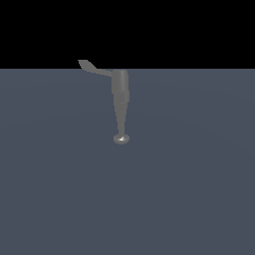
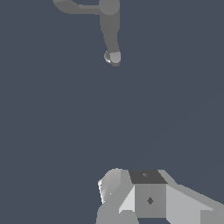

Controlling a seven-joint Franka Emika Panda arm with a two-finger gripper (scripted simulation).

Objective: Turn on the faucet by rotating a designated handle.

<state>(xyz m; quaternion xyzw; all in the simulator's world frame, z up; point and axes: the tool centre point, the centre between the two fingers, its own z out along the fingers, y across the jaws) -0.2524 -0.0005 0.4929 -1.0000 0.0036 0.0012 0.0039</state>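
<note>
One faucet (image 1: 120, 102) stands on the grey floor (image 1: 189, 189), its handle (image 1: 92, 67) projecting from the cylindrical body toward the exterior view's left. Well apart from the faucet hangs the gripper (image 2: 131, 197) — whether spread or closed cannot be told.

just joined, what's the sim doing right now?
A Panda arm is set to turn on a faucet by rotating its handle. Nothing is being handled yet. In the exterior view the grey faucet stands alone on the flat grey floor, its bent lever handle sticking out toward that view's left, and no arm is visible there. The wrist view shows part of the pincer well apart from the faucet, with bare floor between them. Whether the pincer is open or shut is not clear.
</note>
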